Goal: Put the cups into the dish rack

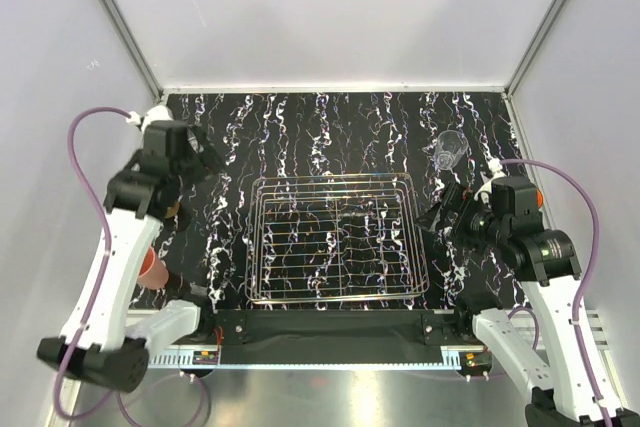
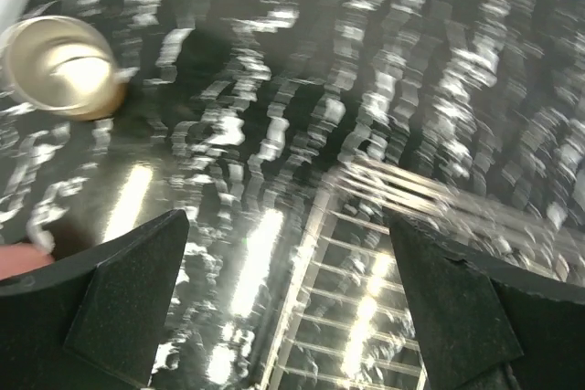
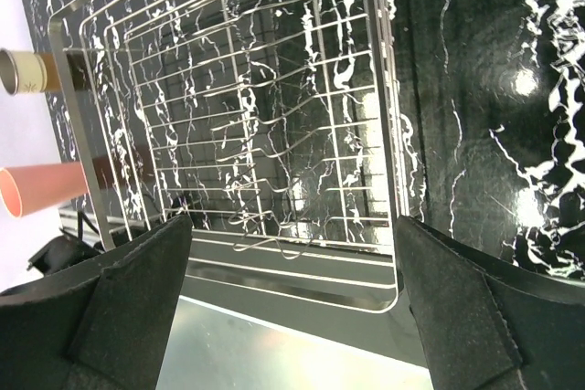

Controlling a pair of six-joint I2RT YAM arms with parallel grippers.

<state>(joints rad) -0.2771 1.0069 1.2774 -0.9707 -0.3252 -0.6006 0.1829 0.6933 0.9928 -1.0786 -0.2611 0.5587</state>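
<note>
The dish rack [image 1: 335, 237], a silver wire basket, sits mid-table with nothing in it; it also fills the right wrist view [image 3: 247, 116], and its corner shows blurred in the left wrist view [image 2: 384, 253]. Left of it lie a cream cup with a brown band [image 3: 37, 70] [image 2: 59, 66] and an orange cup [image 3: 46, 191] [image 1: 152, 265], partly hidden under my left arm. A clear glass [image 1: 448, 150] lies at the back right. My left gripper [image 1: 197, 155] [image 2: 288, 299] hangs open above the table by the rack's far left corner. My right gripper [image 1: 438, 215] [image 3: 292, 308] is open beside the rack's right edge.
White walls with metal corner posts enclose the black marbled table [image 1: 330, 132]. A metal strip [image 1: 330, 359] runs along the near edge between the arm bases. A purple cable [image 1: 90, 147] loops off each arm.
</note>
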